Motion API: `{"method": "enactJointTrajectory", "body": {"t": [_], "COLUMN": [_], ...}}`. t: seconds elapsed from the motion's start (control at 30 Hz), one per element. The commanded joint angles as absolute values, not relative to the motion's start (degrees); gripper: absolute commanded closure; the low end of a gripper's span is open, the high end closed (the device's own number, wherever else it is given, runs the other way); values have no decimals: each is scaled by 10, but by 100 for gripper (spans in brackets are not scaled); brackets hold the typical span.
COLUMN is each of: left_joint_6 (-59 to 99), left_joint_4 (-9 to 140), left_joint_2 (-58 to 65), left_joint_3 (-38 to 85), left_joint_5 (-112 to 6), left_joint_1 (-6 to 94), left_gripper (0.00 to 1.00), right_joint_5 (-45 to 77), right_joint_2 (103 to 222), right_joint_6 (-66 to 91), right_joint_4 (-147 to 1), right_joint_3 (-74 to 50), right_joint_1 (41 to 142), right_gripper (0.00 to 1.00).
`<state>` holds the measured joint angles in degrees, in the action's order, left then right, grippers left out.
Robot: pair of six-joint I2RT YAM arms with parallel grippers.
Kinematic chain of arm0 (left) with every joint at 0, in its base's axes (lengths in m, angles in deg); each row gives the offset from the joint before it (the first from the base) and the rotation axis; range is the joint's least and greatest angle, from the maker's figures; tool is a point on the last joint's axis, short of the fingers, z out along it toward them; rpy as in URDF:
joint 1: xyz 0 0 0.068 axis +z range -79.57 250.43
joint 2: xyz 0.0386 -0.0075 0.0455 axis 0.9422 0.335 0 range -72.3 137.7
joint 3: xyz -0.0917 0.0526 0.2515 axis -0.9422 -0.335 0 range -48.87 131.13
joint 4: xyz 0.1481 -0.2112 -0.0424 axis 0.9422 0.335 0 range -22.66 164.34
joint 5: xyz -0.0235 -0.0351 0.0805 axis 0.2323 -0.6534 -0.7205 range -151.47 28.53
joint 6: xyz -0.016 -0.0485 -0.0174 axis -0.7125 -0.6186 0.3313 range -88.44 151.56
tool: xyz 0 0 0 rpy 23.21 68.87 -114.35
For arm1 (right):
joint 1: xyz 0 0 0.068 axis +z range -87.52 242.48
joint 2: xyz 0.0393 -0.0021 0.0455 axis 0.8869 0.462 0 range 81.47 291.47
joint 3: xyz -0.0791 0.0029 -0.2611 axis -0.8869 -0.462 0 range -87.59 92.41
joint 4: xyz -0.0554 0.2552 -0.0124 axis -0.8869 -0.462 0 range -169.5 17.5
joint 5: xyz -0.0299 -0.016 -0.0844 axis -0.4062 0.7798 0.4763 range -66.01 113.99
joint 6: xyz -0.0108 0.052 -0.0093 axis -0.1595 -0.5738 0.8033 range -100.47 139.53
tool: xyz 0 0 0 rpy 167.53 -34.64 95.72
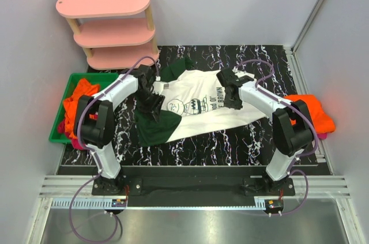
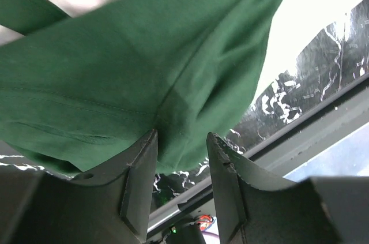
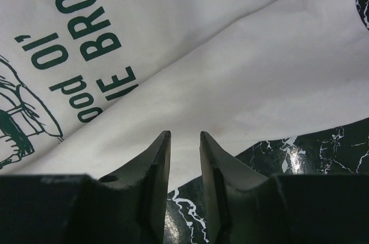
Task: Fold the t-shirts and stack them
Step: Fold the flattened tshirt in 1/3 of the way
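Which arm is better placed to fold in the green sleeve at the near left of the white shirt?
Left. The left end effector has the green sleeve right at its open fingertips. The right end effector faces the white body near the lettering, away from that sleeve.

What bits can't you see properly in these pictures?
Top view: the right arm hides part of the orange pile.
Top view: the left arm hides part of the green bin, so its orange shirts cannot be counted.
Left wrist view: the green sleeve blocks nearly everything behind it.
Right wrist view: the left edge cuts off the cartoon face.
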<state>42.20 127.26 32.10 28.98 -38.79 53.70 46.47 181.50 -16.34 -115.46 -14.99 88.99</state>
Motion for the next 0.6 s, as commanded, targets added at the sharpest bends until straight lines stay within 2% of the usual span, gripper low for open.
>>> {"method": "enactJointTrajectory", "body": {"t": [0.0, 0.17, 0.27, 0.47, 0.57], "left_joint_6": [440, 440, 433, 416, 410], "left_joint_4": [1278, 1274, 1268, 1232, 1232], "left_joint_2": [269, 312, 347, 326, 354], "left_joint_3": [271, 265, 280, 314, 335], "left_joint_5": [-367, -408, -436, -478, -519], "left_joint_1": [518, 510, 510, 514, 519], "left_gripper": [56, 57, 63, 64, 73], "right_joint_5": [468, 470, 470, 474, 477], "right_joint_2": [1813, 1829, 1838, 1836, 1832], "right_joint_6": [-182, -185, -189, -189, -188], "right_joint_4": [-1144, -1142, -1139, -1136, -1136], "right_joint_3": [-145, -149, -155, -163, -164], "right_joint_1": [911, 918, 918, 918, 918], "right_gripper": [66, 67, 68, 68, 68]}}
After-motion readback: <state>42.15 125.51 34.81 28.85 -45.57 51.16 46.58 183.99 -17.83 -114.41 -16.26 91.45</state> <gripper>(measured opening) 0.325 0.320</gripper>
